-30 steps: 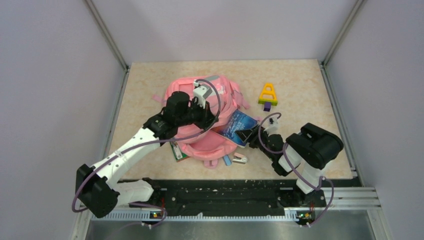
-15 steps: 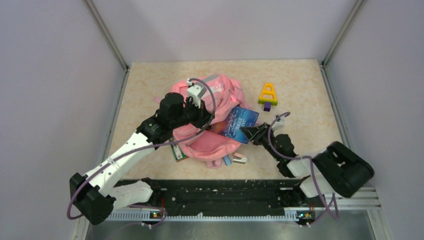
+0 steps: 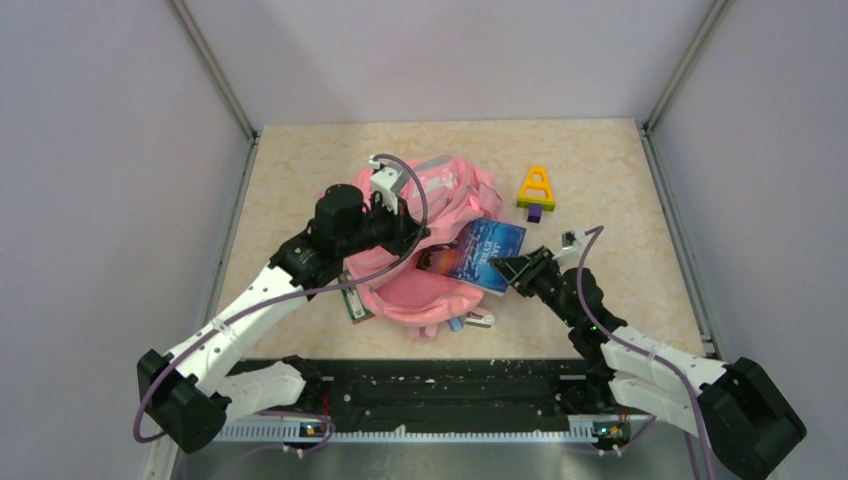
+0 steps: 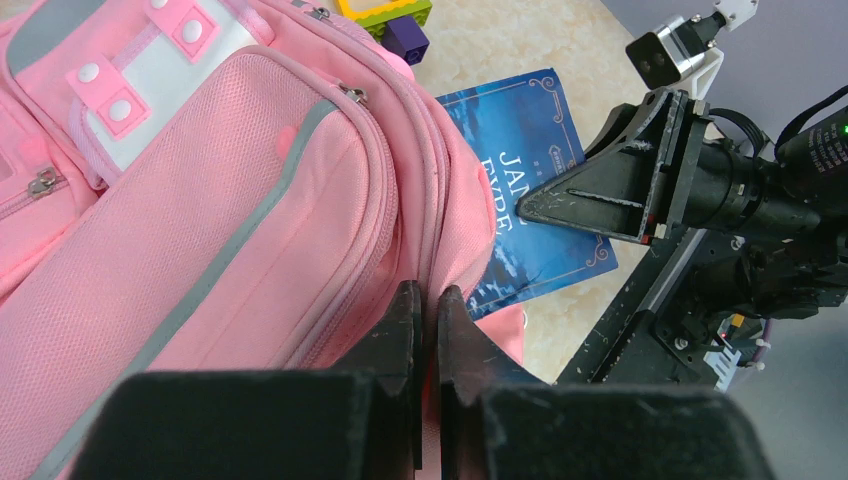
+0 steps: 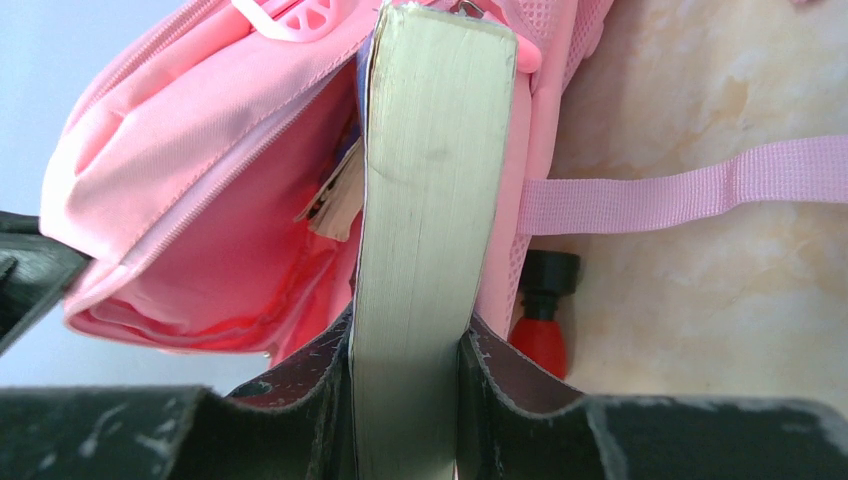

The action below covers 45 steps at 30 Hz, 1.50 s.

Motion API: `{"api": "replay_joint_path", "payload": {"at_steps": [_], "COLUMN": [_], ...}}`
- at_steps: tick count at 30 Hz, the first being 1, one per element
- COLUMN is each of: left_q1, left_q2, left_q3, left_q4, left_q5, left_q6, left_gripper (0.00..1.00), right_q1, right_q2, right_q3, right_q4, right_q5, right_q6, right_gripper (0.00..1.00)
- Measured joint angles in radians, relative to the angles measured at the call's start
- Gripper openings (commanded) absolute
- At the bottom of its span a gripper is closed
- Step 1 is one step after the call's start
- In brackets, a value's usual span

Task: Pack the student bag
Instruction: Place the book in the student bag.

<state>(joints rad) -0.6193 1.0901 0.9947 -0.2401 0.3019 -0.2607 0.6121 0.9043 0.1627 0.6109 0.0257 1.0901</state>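
The right gripper (image 5: pixel 410 345) is closed on a thick blue book (image 5: pixel 432 170), one jaw on each cover, with the page edge turned to the wrist camera. The left gripper (image 4: pixel 427 300) is pressed almost together on a thin fold of pink fabric at the rim of the bag's mouth.

The beige table (image 3: pixel 610 160) is closed by pale walls on the left, the far and the right side, and a black rail (image 3: pixel 450 385) runs along the near edge. The student bag (image 3: pixel 415 292) lies about in the middle of the table, a little to the left. Bare surface shows in a band between it and the left wall, and in a narrower band at the far wall.

The book enters the bag from the right. Its far end is between the pink layers, and the rest stands out over the table toward the right arm.

A yellow triangle toy (image 3: pixel 536 186) with a purple block (image 3: pixel 535 212) stands apart from the bag on the far right, with bare table between it and the right wall.

A flat green-edged thing (image 3: pixel 355 304) sticks out under the bag's near left edge. A pink strap (image 5: pixel 690 185) lies flat on the table. Just beside the bag, a small red and black thing (image 5: pixel 541 320) touches the table; I cannot tell what it is.
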Motion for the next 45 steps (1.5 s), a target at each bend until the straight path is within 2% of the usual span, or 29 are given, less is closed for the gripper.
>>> {"api": "replay_joint_path", "payload": {"at_steps": [5, 11, 16, 27, 39, 45], "left_q1": [0.002, 0.002, 0.002, 0.005, 0.019, 0.019], "left_q2": [0.0, 0.0, 0.0, -0.005, 0.057, 0.08], "left_q3": [0.0, 0.0, 0.0, 0.001, 0.173, 0.195], "left_q4": [0.0, 0.0, 0.002, 0.006, -0.074, -0.076], "left_q5": [0.0, -0.015, -0.022, -0.027, -0.032, -0.028], "left_q6": [-0.001, 0.0, -0.006, -0.034, -0.032, -0.032], "left_gripper": [0.0, 0.0, 0.0, 0.0, 0.0, 0.0], "right_q1": [0.019, 0.028, 0.032, 0.137, 0.143, 0.145], "right_q2": [-0.006, -0.081, -0.094, 0.065, 0.171, 0.243], "right_q3": [0.0, 0.017, 0.017, 0.026, 0.108, 0.162], "right_q4": [0.001, -0.085, -0.076, 0.177, 0.313, 0.346], "right_q5": [0.012, 0.032, 0.045, 0.117, 0.154, 0.175], "right_q6": [0.082, 0.093, 0.126, 0.166, 0.171, 0.158], "right_gripper": [0.0, 0.0, 0.0, 0.0, 0.0, 0.0]}}
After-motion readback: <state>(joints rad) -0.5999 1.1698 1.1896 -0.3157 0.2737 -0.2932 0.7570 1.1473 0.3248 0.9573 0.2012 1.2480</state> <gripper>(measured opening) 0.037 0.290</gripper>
